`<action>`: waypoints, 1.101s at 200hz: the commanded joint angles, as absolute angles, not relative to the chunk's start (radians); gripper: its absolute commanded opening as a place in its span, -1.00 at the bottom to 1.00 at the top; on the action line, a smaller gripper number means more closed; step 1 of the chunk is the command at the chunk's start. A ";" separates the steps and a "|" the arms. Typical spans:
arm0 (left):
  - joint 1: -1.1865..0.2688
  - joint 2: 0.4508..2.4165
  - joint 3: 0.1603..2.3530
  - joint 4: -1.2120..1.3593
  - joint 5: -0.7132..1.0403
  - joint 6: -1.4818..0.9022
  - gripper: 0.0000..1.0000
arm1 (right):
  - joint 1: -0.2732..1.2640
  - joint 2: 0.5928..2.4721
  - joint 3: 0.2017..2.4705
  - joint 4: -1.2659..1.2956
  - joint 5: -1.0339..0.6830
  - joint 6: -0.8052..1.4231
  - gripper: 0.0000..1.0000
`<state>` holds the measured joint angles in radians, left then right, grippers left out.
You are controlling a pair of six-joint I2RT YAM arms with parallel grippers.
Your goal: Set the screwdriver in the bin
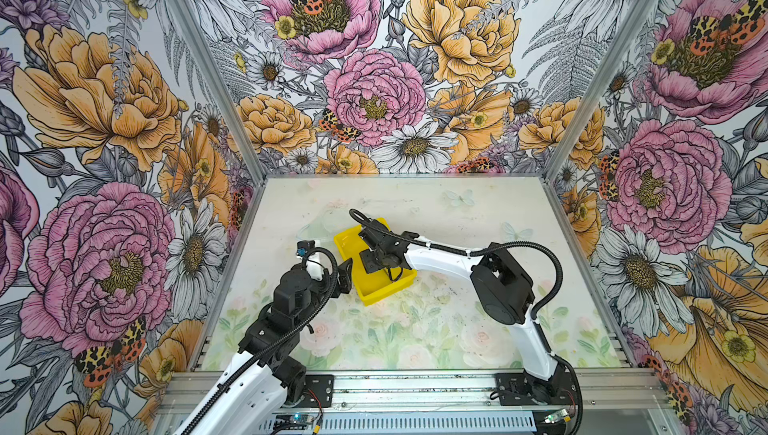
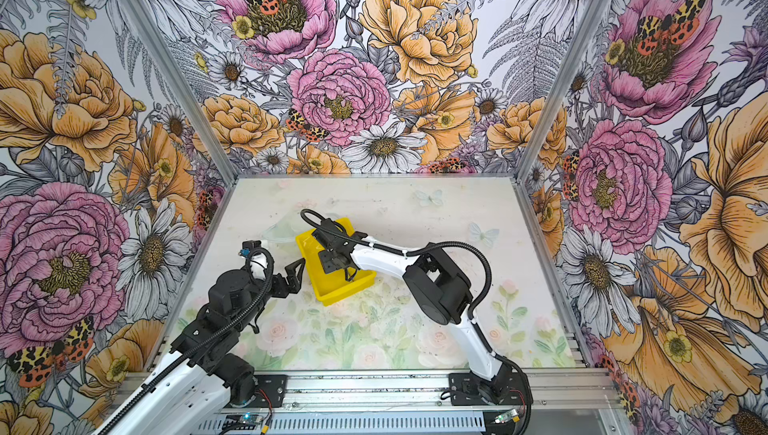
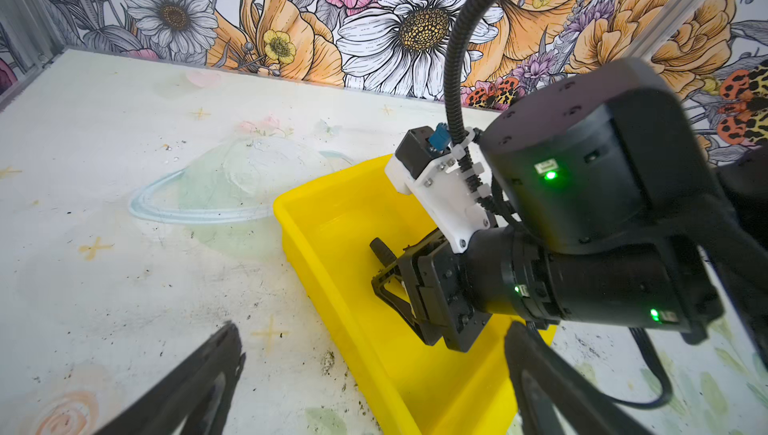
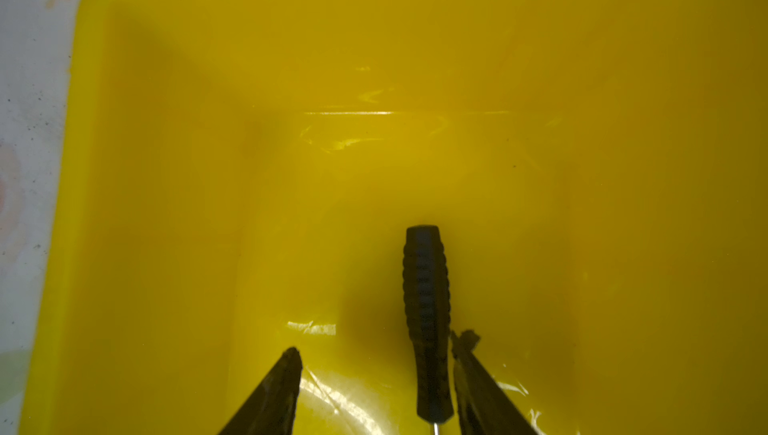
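Note:
The yellow bin (image 1: 376, 291) (image 2: 332, 287) sits mid-table. In the right wrist view the black-handled screwdriver (image 4: 427, 320) lies on the floor of the bin (image 4: 374, 79). It is between the spread fingers of my right gripper (image 4: 378, 345), close to one finger, with a clear gap to the other. In both top views my right gripper (image 1: 374, 262) (image 2: 332, 262) reaches down into the bin and hides the screwdriver. My left gripper (image 1: 345, 273) (image 3: 374, 329) is open at the bin's left wall (image 3: 299, 254), holding nothing.
The right arm's elbow and cable (image 1: 503, 283) hang over the table to the right of the bin. Floral walls with metal posts enclose the table on three sides. Dark specks lie on the painted tabletop (image 3: 137, 287) near the bin.

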<state>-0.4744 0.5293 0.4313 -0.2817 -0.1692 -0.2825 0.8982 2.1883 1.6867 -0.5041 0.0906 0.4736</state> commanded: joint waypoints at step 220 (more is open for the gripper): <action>-0.389 0.590 0.425 -0.224 -0.169 -0.294 0.97 | 0.891 1.225 0.989 -0.494 0.593 0.620 0.99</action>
<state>-0.4145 0.6075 0.4297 -0.2752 -0.2165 -0.3149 0.9142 1.3476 1.0729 -0.4908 0.4793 0.5858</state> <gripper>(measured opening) 0.986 0.995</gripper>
